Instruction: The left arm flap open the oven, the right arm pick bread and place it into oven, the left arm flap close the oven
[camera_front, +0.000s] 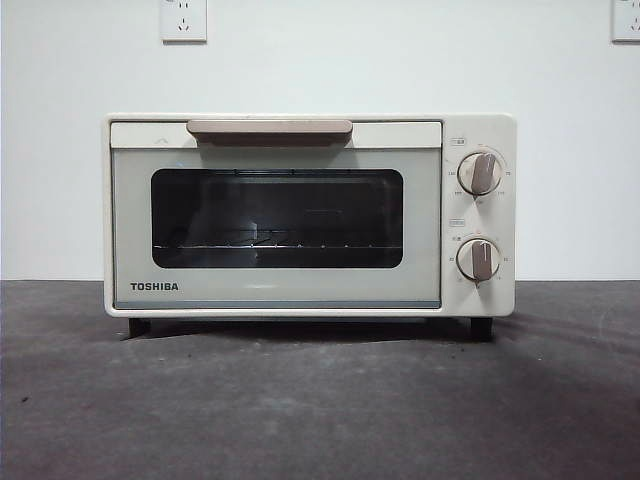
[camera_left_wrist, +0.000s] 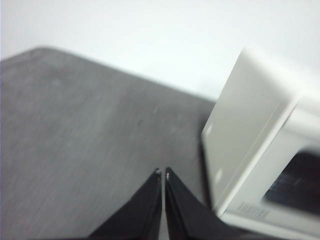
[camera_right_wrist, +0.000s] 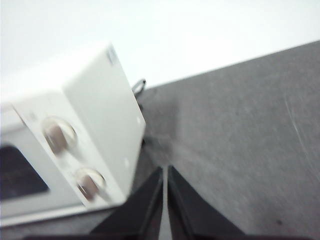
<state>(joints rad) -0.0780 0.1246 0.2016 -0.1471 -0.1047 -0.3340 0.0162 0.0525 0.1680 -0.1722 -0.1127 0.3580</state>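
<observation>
Fingers of the left gripper (camera_left_wrist: 163, 172) are being held pressed together with only a hairline seam between the tips, nothing being gripped, and the right gripper (camera_right_wrist: 165, 169) is being carried the same way, closed and empty. Both are being kept above the dark grey table (camera_front: 320, 400), the left one off the plain side wall of the TOSHIBA toaster oven (camera_front: 310, 215), the right one off the side bearing the two round knobs (camera_front: 479, 173); neither is being shown in the front view. The oven door is being kept shut, its beige bar handle (camera_front: 269, 129) lying along the upper edge above the dark glass window (camera_front: 277, 217), through which a bare wire rack (camera_front: 260, 244) is being glimpsed. No bread is being shown in any view, so its place cannot be told. Trouble is being judged most likely at the handle: with the tips closed to a point, the bar could be missed or slipped off, and a pull off centre could be dragging the light oven forward on its short black feet (camera_front: 139, 326). The table is looking matte and faintly scuffed, likely giving some grip. A white wall with two sockets (camera_front: 183, 20) is standing behind the oven.
</observation>
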